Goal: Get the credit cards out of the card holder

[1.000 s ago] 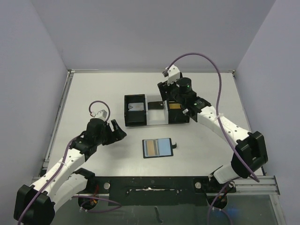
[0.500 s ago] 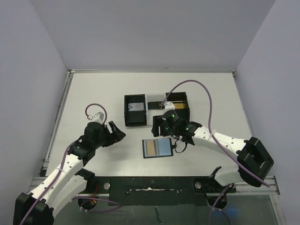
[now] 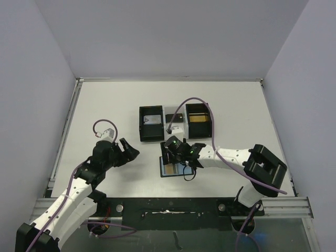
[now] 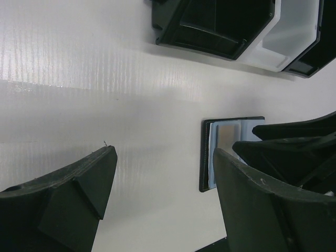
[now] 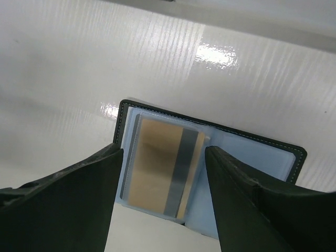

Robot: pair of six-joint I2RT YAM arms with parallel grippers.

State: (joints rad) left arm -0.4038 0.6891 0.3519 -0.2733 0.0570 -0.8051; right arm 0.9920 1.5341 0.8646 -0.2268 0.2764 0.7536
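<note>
The card holder (image 3: 174, 172) lies spread open on the table, near the front middle. My right gripper (image 3: 172, 157) hovers over its left half, open. In the right wrist view the right gripper (image 5: 163, 152) straddles a gold-tan credit card (image 5: 157, 168) with a dark stripe. That card sits in the left blue-grey pocket of the card holder (image 5: 252, 157), and neither finger touches it. My left gripper (image 3: 131, 148) stands open and empty over bare table left of the holder. From the left wrist, the left gripper (image 4: 163, 157) faces the card holder (image 4: 223, 139), partly hidden by the right gripper's fingers (image 4: 294, 139).
Two black open-top boxes stand behind the holder. The left box (image 3: 151, 131) holds a pale card (image 3: 152, 119); the right box (image 3: 199, 128) holds a gold-tan card (image 3: 197, 118). A white tray (image 3: 176, 131) and a small black rectangle (image 3: 171, 116) lie between them.
My right arm swung from over the right black box forward and down to the card holder. The left arm drifted slightly toward the near edge. Both grippers stayed open.
</note>
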